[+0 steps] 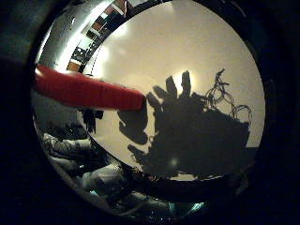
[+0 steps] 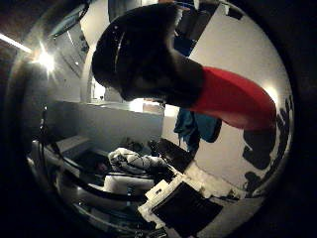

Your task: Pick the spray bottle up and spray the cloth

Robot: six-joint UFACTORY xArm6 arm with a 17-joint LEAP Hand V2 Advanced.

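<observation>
I am holding one of my own fingers very close to my palm. It is black with a red tip. In the thumb side view it is filling much of the picture, and I am not holding the bottle. A white and black part of my hand (image 2: 173, 198) is showing below the finger, but I cannot tell if my fingers are curling or spreading out.

To do this step well, I should be gripping the bottle and turning its top toward the cloth before I squeeze. I am seeing the cloth in the thumb side view.

Past the finger, the pale round counter is lying bare, and my shadow (image 1: 192, 131) is falling dark across it. Beyond the counter the room is dim, with bright lights (image 2: 44, 59) shining far off.
</observation>
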